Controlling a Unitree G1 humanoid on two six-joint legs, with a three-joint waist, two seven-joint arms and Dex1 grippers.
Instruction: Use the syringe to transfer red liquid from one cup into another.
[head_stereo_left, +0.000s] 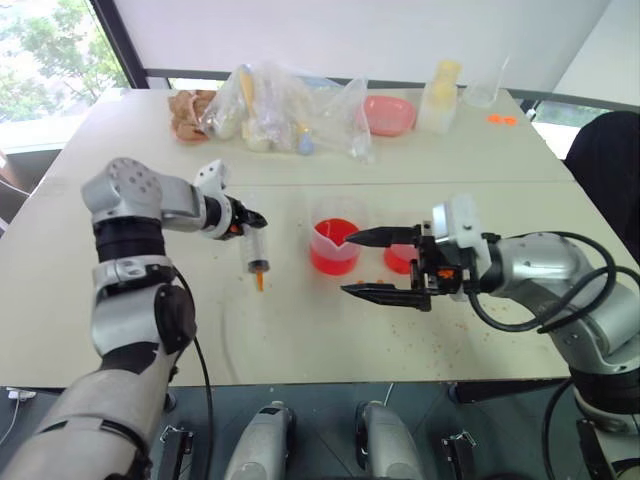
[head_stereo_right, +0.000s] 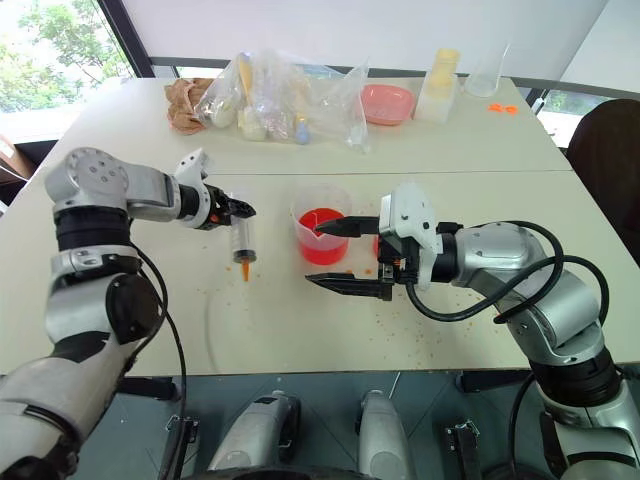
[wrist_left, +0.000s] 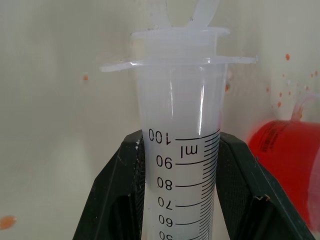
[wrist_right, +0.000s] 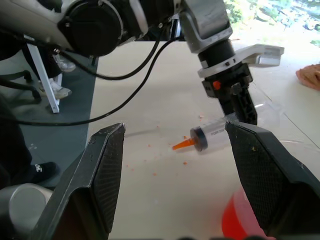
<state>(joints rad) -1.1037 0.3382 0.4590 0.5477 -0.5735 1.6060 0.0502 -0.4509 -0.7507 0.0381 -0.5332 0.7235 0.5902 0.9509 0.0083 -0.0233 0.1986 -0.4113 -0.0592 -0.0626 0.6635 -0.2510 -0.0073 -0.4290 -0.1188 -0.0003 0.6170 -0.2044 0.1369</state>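
1. Closest to the near edge of the table (head_stereo_left: 300, 350) is the right gripper (head_stereo_left: 385, 262). It sits sideways with its two black fingers spread wide and nothing between them.
2. Just past its fingertips sits the spouted beaker (head_stereo_left: 335, 247), roughly mid-table, with red liquid (head_stereo_left: 334, 255) filling its lower part. One finger reaches to its rim, the other lies lower, on the near side.
3. The smaller clear cup (head_stereo_left: 399, 258) is right beside the beaker, mostly hidden behind the gripper, with red showing in it too.
4. Over toward the table's left side, the left gripper (head_stereo_left: 250, 221) is clamped on the syringe (head_stereo_left: 256, 250) near the top of the barrel. It is held nearly level with the orange tip pointing toward the table's near edge, well apart from the beaker. The barrel looks clear, with the dark plunger seal down near the tip.
5. Little orange-red specks dot the tabletop around the cups.
6. At the far edge: a clear plastic bag (head_stereo_left: 285, 110) of bits, a pink tray (head_stereo_left: 388, 114), and a pale bottle (head_stereo_left: 441, 95).
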